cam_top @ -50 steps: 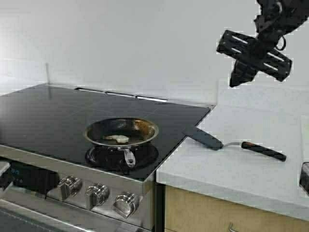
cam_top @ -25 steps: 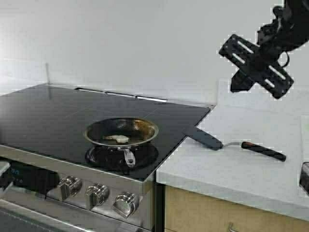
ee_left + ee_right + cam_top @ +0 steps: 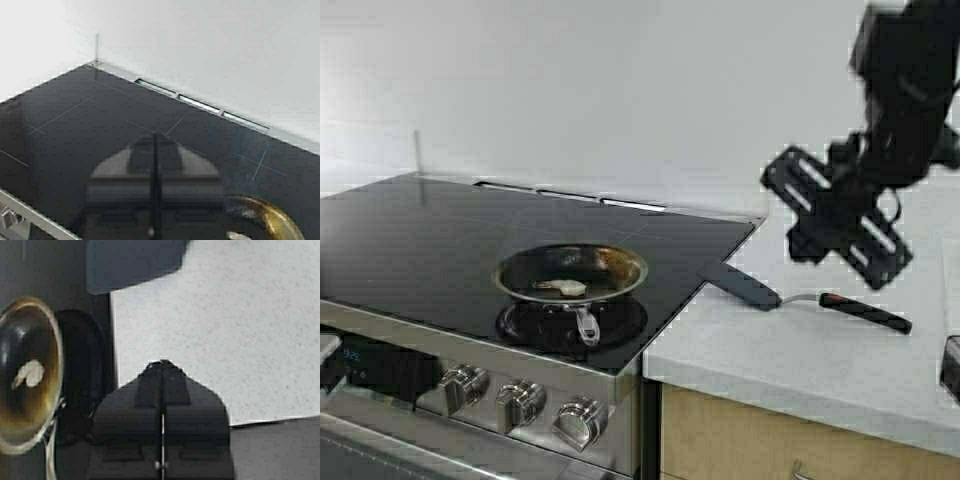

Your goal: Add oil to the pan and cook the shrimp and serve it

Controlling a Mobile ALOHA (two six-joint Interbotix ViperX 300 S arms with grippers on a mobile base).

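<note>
The steel pan (image 3: 570,272) sits on the black cooktop at the front, handle toward me. The pale curled shrimp (image 3: 565,288) lies inside it; both also show in the right wrist view, pan (image 3: 25,375) and shrimp (image 3: 30,374). My right gripper (image 3: 805,243) is shut and empty, hovering over the white counter above the black spatula (image 3: 750,287); in its own view (image 3: 161,362) the jaws are pressed together. My left gripper (image 3: 154,140) is shut and empty above the cooktop, out of the high view; the pan's rim (image 3: 270,217) is beside it. The oil jug is out of view.
The spatula lies across the counter (image 3: 820,360), blade by the cooktop edge, red-and-black handle (image 3: 865,312) to the right. Stove knobs (image 3: 520,400) line the front. A dark object (image 3: 950,368) sits at the right edge. The wall stands close behind.
My right gripper has come down from high at the upper right to just above the spatula. The pan, shrimp and spatula have not moved.
</note>
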